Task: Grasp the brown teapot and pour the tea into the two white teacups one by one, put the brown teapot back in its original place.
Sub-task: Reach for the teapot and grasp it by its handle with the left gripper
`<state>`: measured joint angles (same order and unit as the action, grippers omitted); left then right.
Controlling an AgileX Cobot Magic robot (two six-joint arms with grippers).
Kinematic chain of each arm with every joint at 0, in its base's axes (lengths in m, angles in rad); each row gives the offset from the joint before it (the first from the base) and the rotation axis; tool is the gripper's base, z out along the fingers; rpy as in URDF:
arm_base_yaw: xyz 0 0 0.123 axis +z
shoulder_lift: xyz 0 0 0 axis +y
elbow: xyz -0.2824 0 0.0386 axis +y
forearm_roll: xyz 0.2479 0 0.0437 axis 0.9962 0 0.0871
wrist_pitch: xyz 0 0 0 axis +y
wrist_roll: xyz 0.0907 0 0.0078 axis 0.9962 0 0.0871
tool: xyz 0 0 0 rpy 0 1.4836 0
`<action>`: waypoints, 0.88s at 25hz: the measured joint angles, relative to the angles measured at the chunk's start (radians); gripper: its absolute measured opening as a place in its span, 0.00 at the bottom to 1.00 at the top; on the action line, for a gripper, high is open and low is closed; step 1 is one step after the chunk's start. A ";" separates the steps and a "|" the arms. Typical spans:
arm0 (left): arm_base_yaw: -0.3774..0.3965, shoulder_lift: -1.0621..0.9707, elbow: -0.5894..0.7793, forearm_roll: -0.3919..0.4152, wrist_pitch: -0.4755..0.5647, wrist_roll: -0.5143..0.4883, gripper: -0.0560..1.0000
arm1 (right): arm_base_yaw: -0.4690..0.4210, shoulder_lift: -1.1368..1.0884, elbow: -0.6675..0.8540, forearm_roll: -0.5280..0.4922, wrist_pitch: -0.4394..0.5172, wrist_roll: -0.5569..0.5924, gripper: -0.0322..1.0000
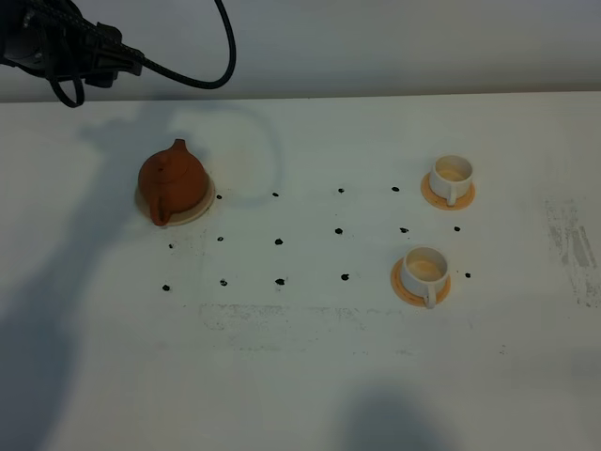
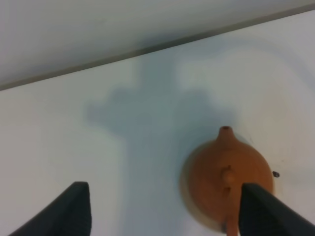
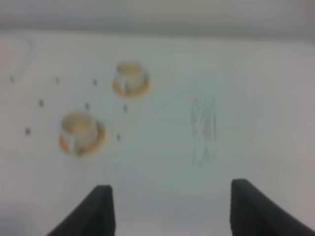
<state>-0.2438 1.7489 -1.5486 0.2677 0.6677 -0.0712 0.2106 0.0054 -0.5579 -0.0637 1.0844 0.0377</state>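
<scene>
The brown teapot (image 1: 173,178) stands on the round beige coaster (image 1: 200,209) at the left of the table, its handle toward the front. Two white teacups, the far one (image 1: 452,175) and the near one (image 1: 423,269), each sit on an orange coaster at the right; their insides look pale tan. My left gripper (image 2: 163,187) is open and empty, high above and behind the teapot (image 2: 227,177), which lies near one finger (image 2: 261,206). My right gripper (image 3: 171,186) is open and empty, well back from the cups (image 3: 130,76) (image 3: 77,127). Neither gripper's fingers show in the exterior view.
The left arm and its black cable (image 1: 66,47) hang over the table's back left corner. Small black dots (image 1: 279,241) mark a grid across the white table. Scuff marks (image 1: 575,246) lie at the right. The table's back edge (image 2: 147,49) meets the wall.
</scene>
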 joint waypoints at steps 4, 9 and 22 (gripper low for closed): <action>0.000 0.000 0.000 -0.001 0.004 -0.002 0.62 | 0.000 -0.003 0.037 0.011 0.029 0.012 0.54; 0.000 0.000 0.000 0.001 0.004 -0.001 0.59 | 0.000 -0.003 0.037 0.015 0.028 -0.013 0.52; 0.000 0.000 0.000 0.002 0.036 0.000 0.59 | -0.283 -0.003 0.037 0.033 0.027 -0.018 0.44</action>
<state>-0.2438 1.7489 -1.5486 0.2699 0.7040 -0.0712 -0.0723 0.0025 -0.5212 -0.0304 1.1118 0.0199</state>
